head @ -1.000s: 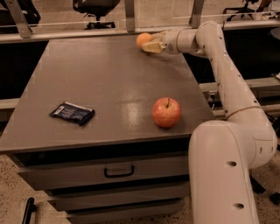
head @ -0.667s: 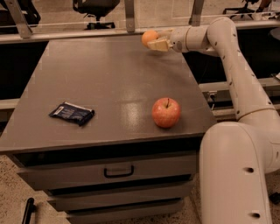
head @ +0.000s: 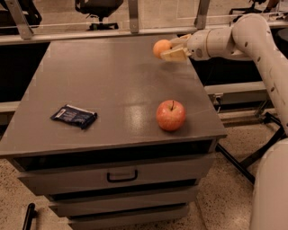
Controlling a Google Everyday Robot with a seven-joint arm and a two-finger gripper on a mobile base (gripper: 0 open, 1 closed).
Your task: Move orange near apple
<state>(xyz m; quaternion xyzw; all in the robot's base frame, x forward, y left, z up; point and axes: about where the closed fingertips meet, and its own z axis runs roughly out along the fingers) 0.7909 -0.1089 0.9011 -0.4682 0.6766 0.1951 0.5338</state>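
Observation:
The orange (head: 160, 47) is small, round and plain orange. It sits between the fingers of my gripper (head: 171, 48), which is shut on it and holds it above the far right part of the grey cabinet top (head: 112, 90). The apple (head: 171, 115) is red with yellowish speckles and a short dark stem. It stands upright near the front right corner of the top, well in front of the gripper. My white arm (head: 252, 40) reaches in from the right.
A dark snack packet (head: 74, 116) lies on the left front of the top. The cabinet has a drawer with a black handle (head: 121, 176) below. A rail and an office chair (head: 98, 9) stand behind. A lower shelf (head: 234, 87) is at the right.
My gripper has lifted the orange and carried it up off the far edge, drawing slightly toward the front. The apple and the packet have not moved.

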